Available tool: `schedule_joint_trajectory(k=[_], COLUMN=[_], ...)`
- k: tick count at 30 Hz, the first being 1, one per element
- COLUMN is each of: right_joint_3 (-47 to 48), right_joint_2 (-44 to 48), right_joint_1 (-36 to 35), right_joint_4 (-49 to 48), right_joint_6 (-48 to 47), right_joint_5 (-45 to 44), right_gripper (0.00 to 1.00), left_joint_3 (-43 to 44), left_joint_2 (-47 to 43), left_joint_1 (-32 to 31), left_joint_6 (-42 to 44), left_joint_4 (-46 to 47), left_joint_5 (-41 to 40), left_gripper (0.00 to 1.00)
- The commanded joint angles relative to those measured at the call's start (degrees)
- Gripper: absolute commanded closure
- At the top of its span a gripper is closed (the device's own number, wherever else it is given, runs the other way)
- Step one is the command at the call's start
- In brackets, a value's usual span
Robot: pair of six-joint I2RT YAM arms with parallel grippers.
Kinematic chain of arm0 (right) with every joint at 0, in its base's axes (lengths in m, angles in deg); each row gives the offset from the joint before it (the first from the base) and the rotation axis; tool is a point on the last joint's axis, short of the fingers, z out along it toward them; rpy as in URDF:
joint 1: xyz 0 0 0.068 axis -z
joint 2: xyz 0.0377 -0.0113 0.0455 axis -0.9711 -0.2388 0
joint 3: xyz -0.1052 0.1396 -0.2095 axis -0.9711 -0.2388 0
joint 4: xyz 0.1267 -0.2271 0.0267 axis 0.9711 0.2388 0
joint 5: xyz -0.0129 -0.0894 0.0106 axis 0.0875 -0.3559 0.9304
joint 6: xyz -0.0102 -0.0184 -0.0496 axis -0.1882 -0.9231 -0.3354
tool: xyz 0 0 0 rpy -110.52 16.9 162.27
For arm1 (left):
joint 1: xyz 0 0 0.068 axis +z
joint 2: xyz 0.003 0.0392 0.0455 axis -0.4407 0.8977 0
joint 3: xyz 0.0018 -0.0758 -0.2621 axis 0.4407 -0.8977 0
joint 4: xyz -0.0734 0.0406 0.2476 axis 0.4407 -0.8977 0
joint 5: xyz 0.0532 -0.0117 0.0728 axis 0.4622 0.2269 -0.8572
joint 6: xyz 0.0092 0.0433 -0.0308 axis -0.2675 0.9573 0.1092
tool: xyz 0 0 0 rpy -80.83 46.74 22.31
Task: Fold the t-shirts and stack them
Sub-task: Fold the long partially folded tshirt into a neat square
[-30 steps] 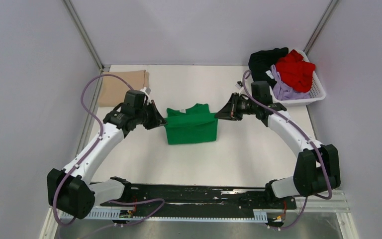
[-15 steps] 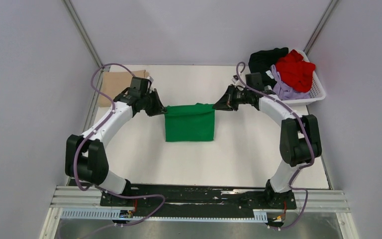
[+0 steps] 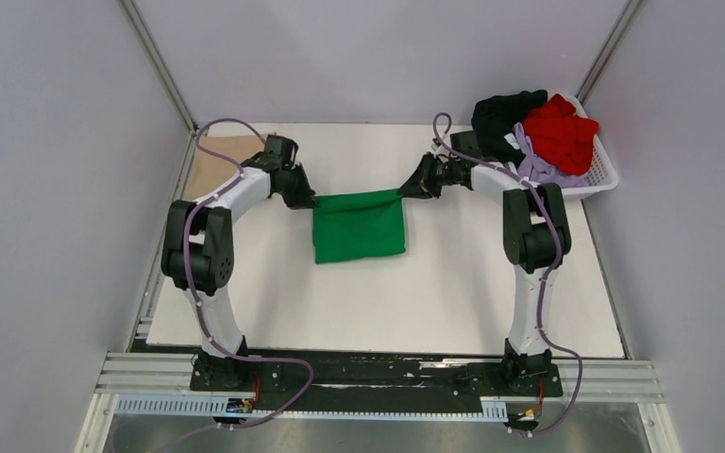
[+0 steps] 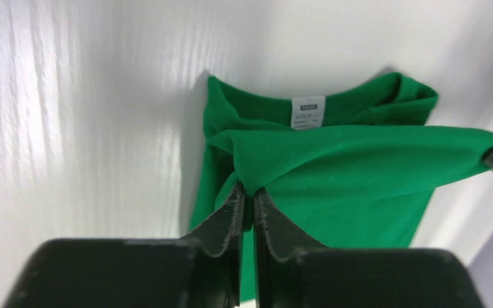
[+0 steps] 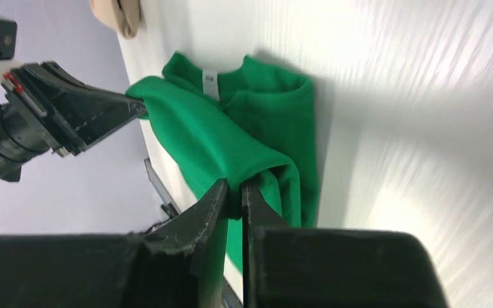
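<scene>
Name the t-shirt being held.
The bright green cloth t-shirt, pinched by left gripper and right gripper; the tan shirt and those in the white plastic basket lie free.

Free: I see open table (image 3: 387,302) on the near side, left to right | Blocked: tan t-shirt (image 3: 210,165) far left; basket (image 3: 608,172) far right; green t-shirt (image 3: 359,226) stretched across far centre

Table (image 3: 387,302) (green shirt (image 3: 359,231), tan shirt (image 3: 210,166), basket (image 3: 598,171))
</scene>
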Motion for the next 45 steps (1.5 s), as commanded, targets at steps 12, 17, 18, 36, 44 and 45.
schedule_joint_trajectory(k=[12, 17, 18, 36, 44, 45], right_joint_3=[1.3, -4.2, -4.4, 14.9, 14.5, 14.9], right_joint_2=[5.7, 11.0, 11.0, -16.0, -14.8, -13.3], right_joint_1=[-0.5, -5.1, -6.0, -5.5, -4.8, -4.8], right_joint_4=[-0.6, -2.1, -3.0, -4.4, -0.9, -0.4], right_joint_6=[-4.7, -5.8, -5.4, 1.4, -0.8, -1.3], right_joint_5=[-3.7, -1.1, -0.8, -3.0, -0.6, -0.3], right_gripper=[0.00, 0.00, 0.00, 0.00, 0.00, 0.00], left_joint_3=[5.7, -1.9, -2.6, 12.9, 11.2, 11.4], left_joint_2=[-3.2, -8.3, -7.9, 19.1, 13.4, 11.4], left_joint_1=[1.7, -0.6, -0.8, -0.8, -0.9, -1.0], left_joint_6=[1.6, 1.5, 1.3, -1.7, 0.8, 1.6], left_joint_4=[1.6, 8.6, 9.4, 5.6, 1.7, 1.8], left_joint_5=[2.3, 6.5, 6.2, 2.6, -1.8, -1.6], left_gripper=[0.00, 0.00, 0.00, 0.00, 0.00, 0.00])
